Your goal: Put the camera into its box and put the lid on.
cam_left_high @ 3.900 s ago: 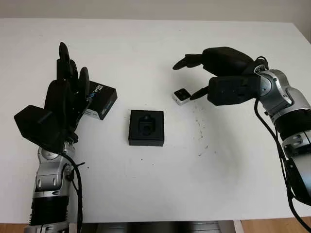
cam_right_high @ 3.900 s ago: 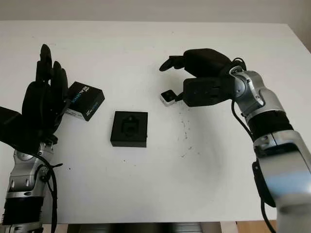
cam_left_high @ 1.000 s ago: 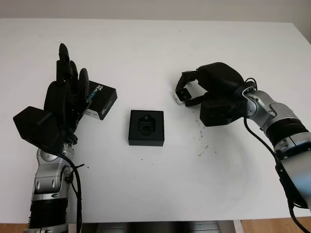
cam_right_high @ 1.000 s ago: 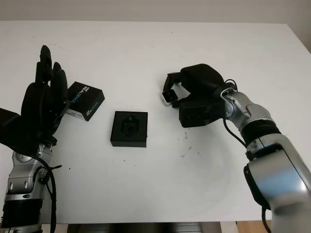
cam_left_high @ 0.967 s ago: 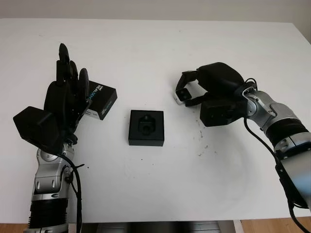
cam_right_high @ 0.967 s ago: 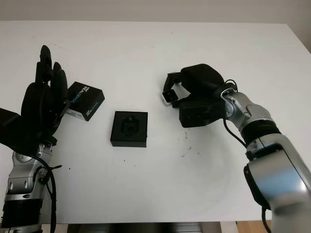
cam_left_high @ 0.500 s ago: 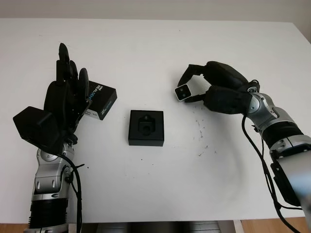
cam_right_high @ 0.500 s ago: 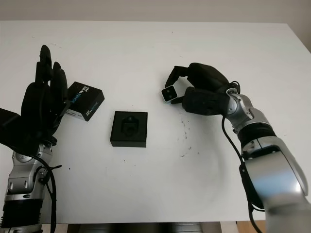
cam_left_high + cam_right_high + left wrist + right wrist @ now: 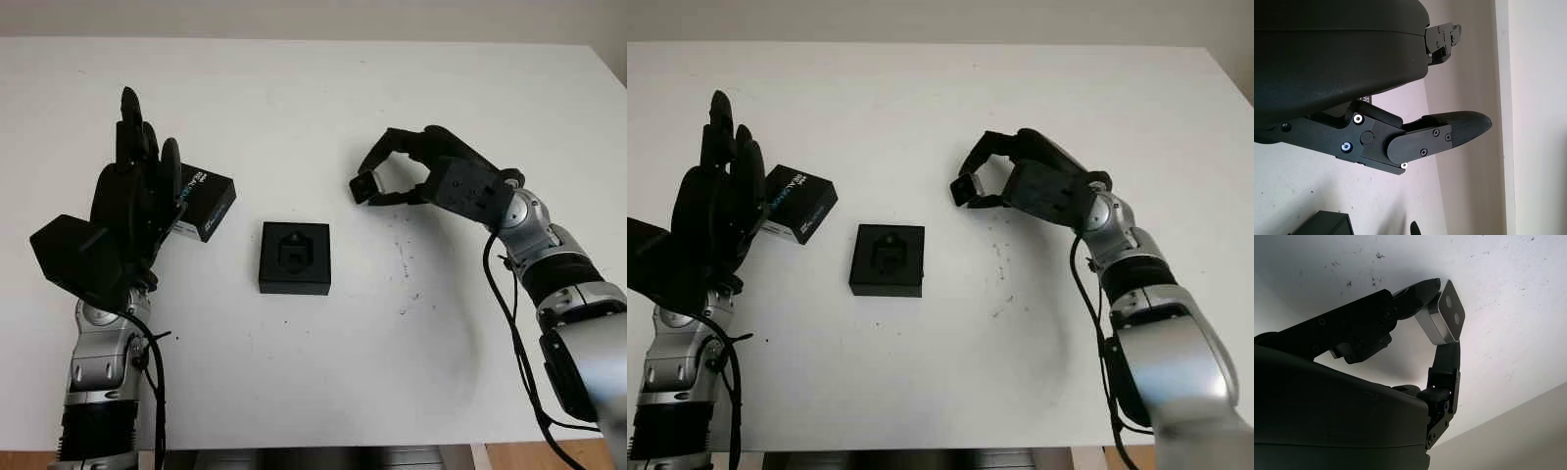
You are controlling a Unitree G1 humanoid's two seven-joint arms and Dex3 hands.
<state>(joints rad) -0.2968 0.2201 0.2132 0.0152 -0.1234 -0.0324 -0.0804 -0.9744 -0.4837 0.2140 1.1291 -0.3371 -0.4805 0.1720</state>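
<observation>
Right robot hand (image 9: 390,181): we have it closed on the camera (image 9: 1446,313), pinched between fingertips (image 9: 1418,293) on opposite faces, held clear of the tabletop (image 9: 323,372).
Camera: small silver block with two lenses on one face; we judge it light, rigid and smooth-sided, so it could twist or slip in a fingertip pinch.
Where to hold: we would keep the grip on the plain metal sides and off the lens face, which looks like the fragile part.
Camera position: above the tabletop, to the right of the box (image 9: 295,257) and a little farther from us, well apart from it.
Box: black, open, with a moulded recess in its middle that the camera must drop into squarely.
Lid (image 9: 202,201): black with white lettering, lying left of the box, just beside our left robot hand (image 9: 132,211).
Left robot hand: open, raised left of the box, holding nothing.
</observation>
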